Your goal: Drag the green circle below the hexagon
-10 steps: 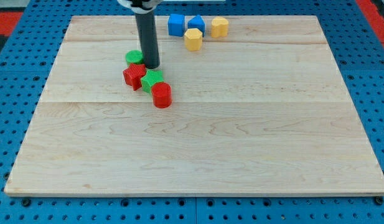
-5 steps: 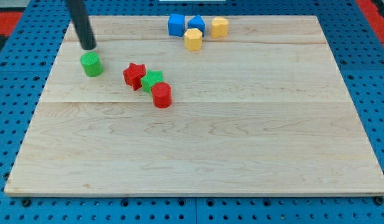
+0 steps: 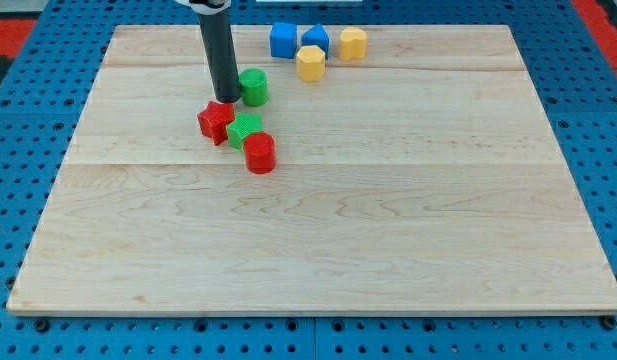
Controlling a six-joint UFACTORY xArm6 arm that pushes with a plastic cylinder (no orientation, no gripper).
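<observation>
The green circle (image 3: 253, 87), a short green cylinder, stands on the wooden board left of and below the yellow hexagon (image 3: 310, 62). My tip (image 3: 226, 99) is right beside the green circle on its left, touching or nearly so, just above the red star (image 3: 216, 121). The rod rises toward the view's top.
A green star (image 3: 245, 130) and a red cylinder (image 3: 259, 153) sit below the circle in a cluster with the red star. Two blue blocks (image 3: 283, 40) (image 3: 315, 39) and a second yellow block (image 3: 353, 43) lie by the hexagon near the board's top edge.
The green circle has gone from the board's left to the right, now right of the red star's top. My tip moved from the far left to beside it.
</observation>
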